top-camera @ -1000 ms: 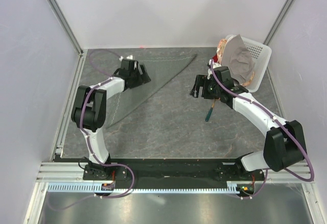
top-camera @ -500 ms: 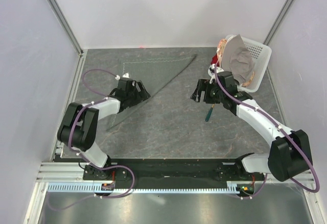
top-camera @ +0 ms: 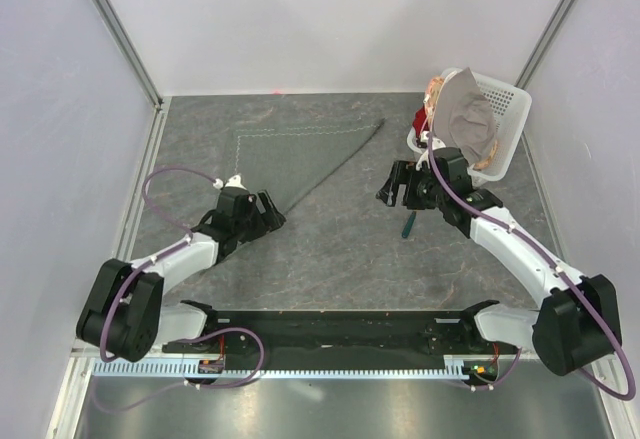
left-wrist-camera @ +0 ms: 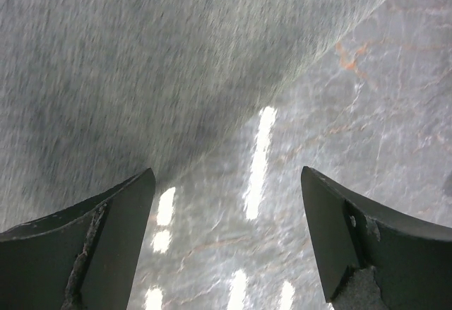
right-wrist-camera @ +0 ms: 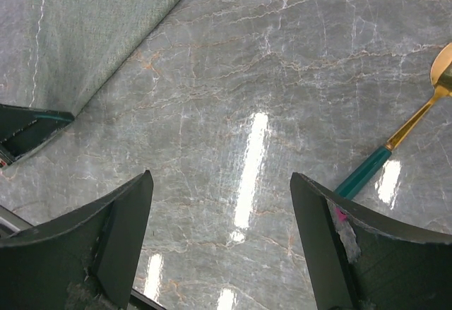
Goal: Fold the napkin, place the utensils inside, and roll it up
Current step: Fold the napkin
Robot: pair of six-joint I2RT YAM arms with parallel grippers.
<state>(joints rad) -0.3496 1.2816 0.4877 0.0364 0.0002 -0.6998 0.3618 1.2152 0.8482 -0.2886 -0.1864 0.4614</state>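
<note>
At the near edge of the grey marbled worktop the two arms reach out from their bases. The left hand is the nearer of the two. It hangs low over the near-left corner of the napkin, its fingers spread wide and released, with nothing between them. In the left wrist view the dark grey-green cloth fills the upper left. Its folded edge runs on a slant from beside the left finger up to the top right, and bare worktop shows under the gap and the right finger.

A little farther in and to the right lies the spoon, flat on the worktop. Its teal handle points toward the near side and its gold bowl lies at the right edge of the right wrist view. From above, only the teal handle peeks out from under the right arm. The spoon lies just outside the right hand's right finger, not between the fingers, and well apart from the napkin.

The right hand is above the bare worktop between the spoon and the napkin, facing the cloth. It is open and empty, and the napkin's slanted edge crosses the upper left corner of its wrist view.

The napkin is folded into a triangle. Its light stitched hem runs along the far side, and its long edge runs from near the left hand to a point at the far middle.

In the far right corner a white basket is tipped on the worktop, with a paler grey-beige cloth draped in it.
</note>
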